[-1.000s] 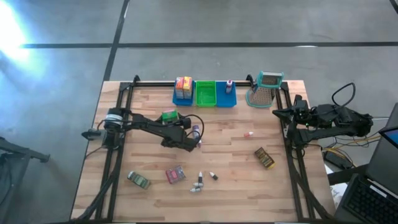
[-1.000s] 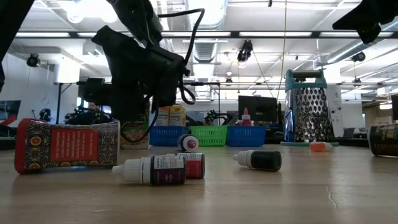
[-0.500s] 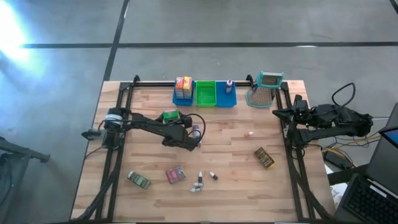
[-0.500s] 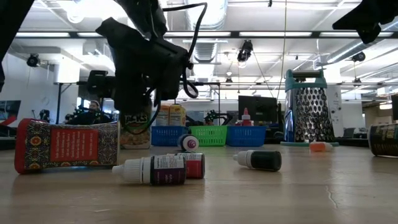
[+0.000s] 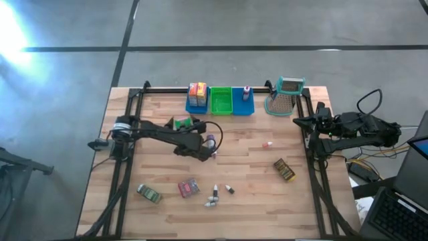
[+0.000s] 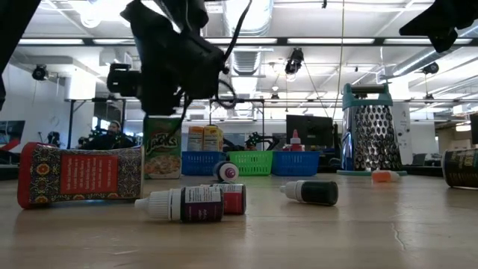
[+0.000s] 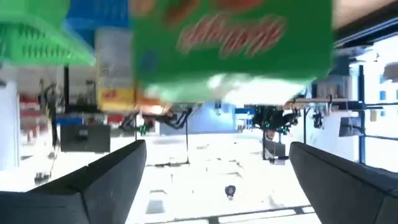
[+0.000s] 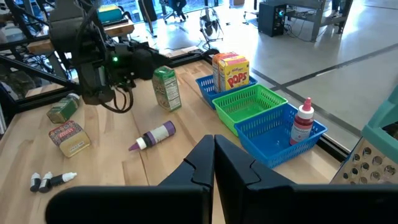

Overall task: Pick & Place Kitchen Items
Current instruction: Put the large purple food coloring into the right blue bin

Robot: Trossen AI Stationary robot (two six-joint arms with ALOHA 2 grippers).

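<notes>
- Green cereal box (image 5: 181,123) stands upright on the wooden table (image 5: 254,201), near the left arm's elbow, in front of the bin row; nothing grips it.
- Left gripper (image 5: 206,151) hangs well above the board with jaws spread wide and empty, beside the purple-and-white bottle (image 5: 210,141) lying on its side.
- Judgement: the left gripper is rising away from the green box. The next move is further up and away from the box, with the jaws open.
- Right gripper (image 8: 214,163) is parked at the table's right edge, fingers pressed together, empty.
- Bins at the far edge: blue bin (image 5: 196,102) holds yellow-red boxes, green bin (image 5: 221,100) looks empty, second blue bin (image 5: 244,102) holds a small red-capped bottle.
- Clutter near the front: red-pink packet (image 5: 188,188), small dropper bottles (image 5: 215,195); metal grater with teal handle (image 5: 286,96) well clear.
</notes>
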